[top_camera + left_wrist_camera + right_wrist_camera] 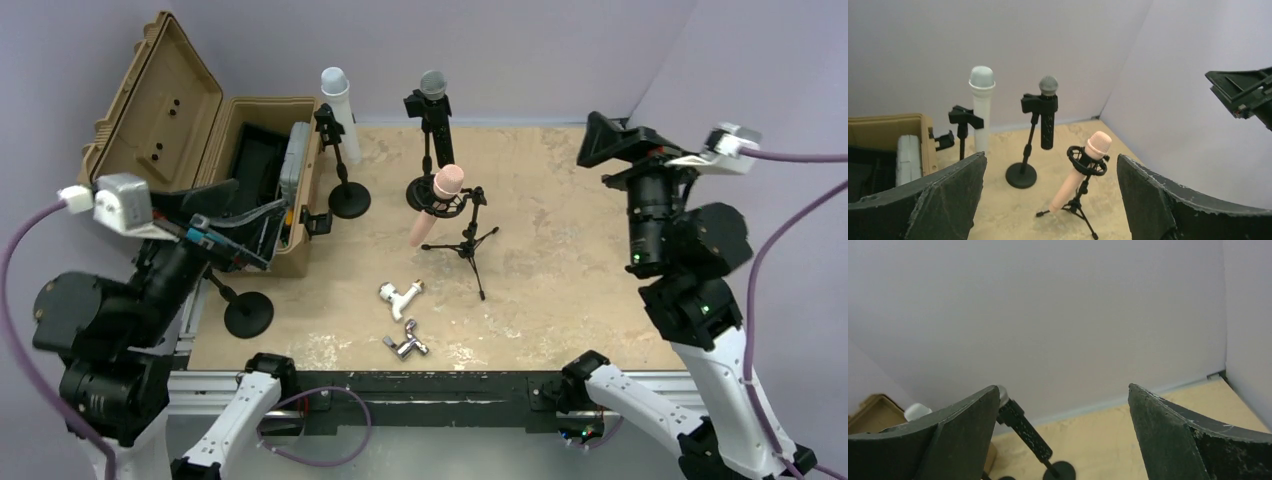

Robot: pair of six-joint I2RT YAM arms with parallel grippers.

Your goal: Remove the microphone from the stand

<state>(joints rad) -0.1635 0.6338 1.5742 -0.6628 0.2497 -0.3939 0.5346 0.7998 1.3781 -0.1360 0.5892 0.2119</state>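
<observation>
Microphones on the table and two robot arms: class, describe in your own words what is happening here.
Nothing is being handled yet. Both arms hover at the table's sides, the left pincer and right pincer open and empty. The pink microphone leans in the ring of its tripod stand, not yet removed. A white microphone and a black microphone stand further back.

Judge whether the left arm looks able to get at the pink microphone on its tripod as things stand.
Probably yes. The left gripper is open and faces the pink microphone, with bare table between them in the left wrist view. The black microphone stands farther back, off that line.
</observation>
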